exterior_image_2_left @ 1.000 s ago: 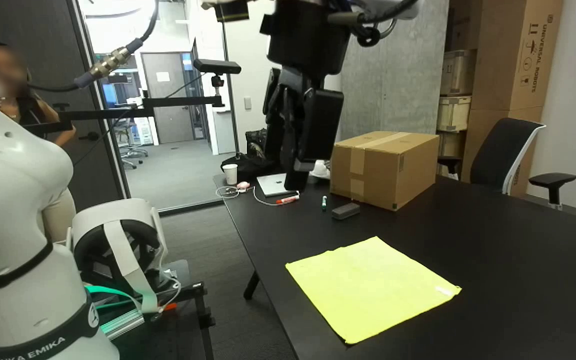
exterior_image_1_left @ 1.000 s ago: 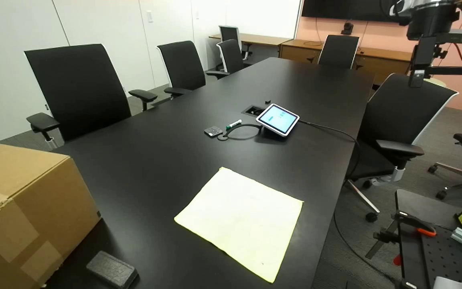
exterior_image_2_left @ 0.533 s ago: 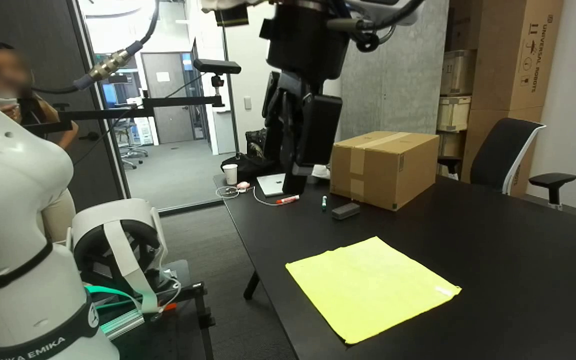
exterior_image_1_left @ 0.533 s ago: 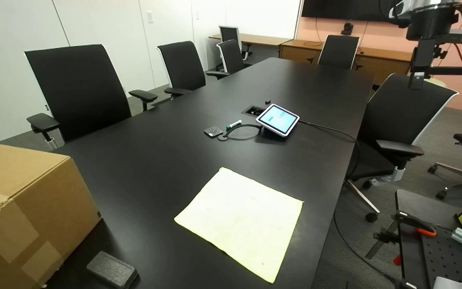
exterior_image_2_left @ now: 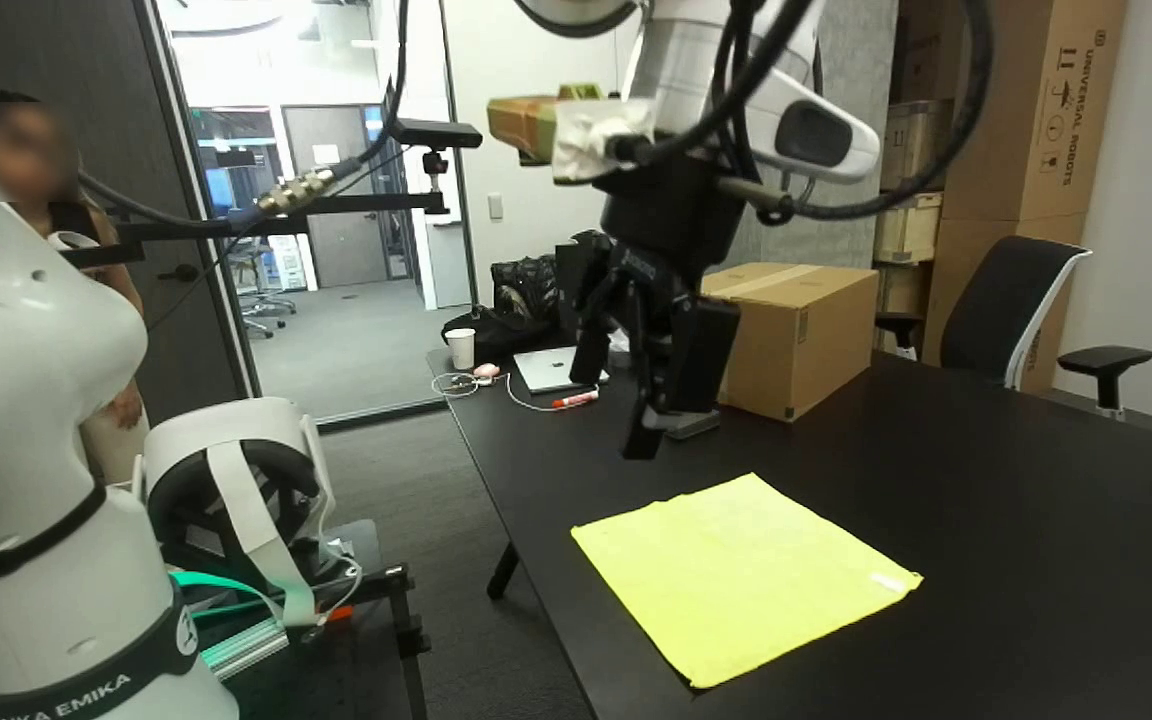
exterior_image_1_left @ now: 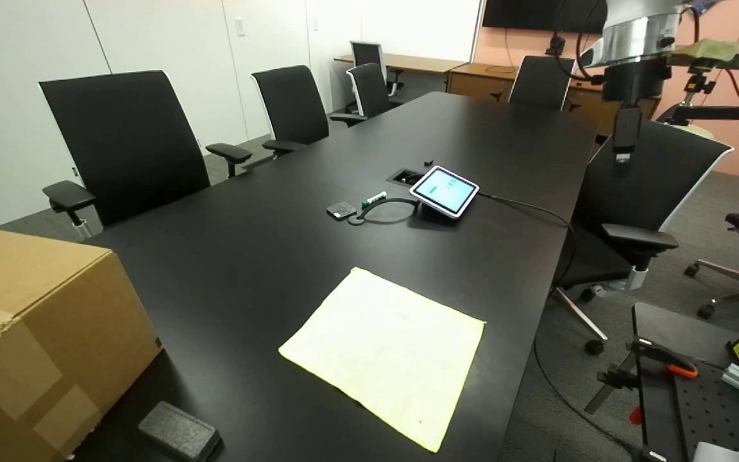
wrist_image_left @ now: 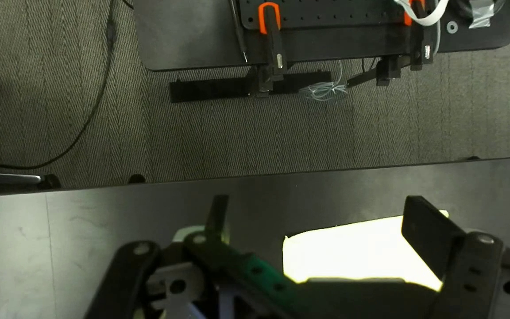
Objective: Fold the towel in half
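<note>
- The long, dark bench [exterior_image_1_left: 241, 276] runs away toward twelve o'clock in an exterior view and carries the smaller things.
- The white arm [exterior_image_2_left: 36, 400] shows its base at nine o'clock in an exterior view; its far end comes down from twelve o'clock.
- The taped cardboard box [exterior_image_1_left: 68, 321] stands on the bench at nine o'clock from the towel [exterior_image_1_left: 385, 356], well apart from it.
- The towel, yellow, lies on the bench spread flat and unfolded; in an exterior view a white patch [exterior_image_2_left: 894, 581] marks its three o'clock corner, and the bench's edge passes near its eight o'clock side.
- The gripper [wrist_image_left: 318, 215] stands wide, its fingers at seven and four o'clock in the wrist view, the latter hiding part of the towel. In both exterior views it hangs apart from the towel, within the span from eleven to two o'clock.
- The tablet [exterior_image_1_left: 444, 191], tilted, screen lit, sits at one o'clock from the towel.
- The dark block [exterior_image_1_left: 180, 431] lies near the box, at eight o'clock from the towel.
- The green marker [exterior_image_1_left: 374, 199] lies at twelve o'clock from the towel; in an exterior view the red marker [exterior_image_2_left: 576, 399] lies between ten and eleven.
</note>
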You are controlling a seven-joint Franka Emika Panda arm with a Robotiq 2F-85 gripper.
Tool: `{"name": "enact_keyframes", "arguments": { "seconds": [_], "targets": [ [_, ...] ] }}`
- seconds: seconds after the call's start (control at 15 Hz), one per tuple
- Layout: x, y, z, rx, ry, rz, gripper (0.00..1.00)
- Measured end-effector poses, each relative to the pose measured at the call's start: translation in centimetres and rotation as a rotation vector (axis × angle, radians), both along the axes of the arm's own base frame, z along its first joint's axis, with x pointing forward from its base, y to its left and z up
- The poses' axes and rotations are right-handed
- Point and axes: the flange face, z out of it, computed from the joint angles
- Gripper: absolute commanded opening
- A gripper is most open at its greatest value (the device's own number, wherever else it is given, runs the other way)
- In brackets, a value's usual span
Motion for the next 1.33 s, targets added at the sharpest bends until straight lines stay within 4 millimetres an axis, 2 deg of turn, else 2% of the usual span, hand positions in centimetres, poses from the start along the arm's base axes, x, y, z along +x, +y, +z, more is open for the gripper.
{"name": "enact_keyframes", "arguments": {
  "seconds": [0.4, 0.73, 1.0, 1.33],
  "targets": [
    [5.2, 2.7, -7.1, -0.028, 0.105, 0.037, 1.0],
    [9.5, 4.3, -13.0, -0.06, 0.058, -0.036, 1.0],
    [11.3, 6.6, -16.3, -0.041, -0.001, -0.121, 1.0],
    [12.0, 12.0, -20.2, -0.004, -0.029, -0.22, 1.0]
  ]
}}
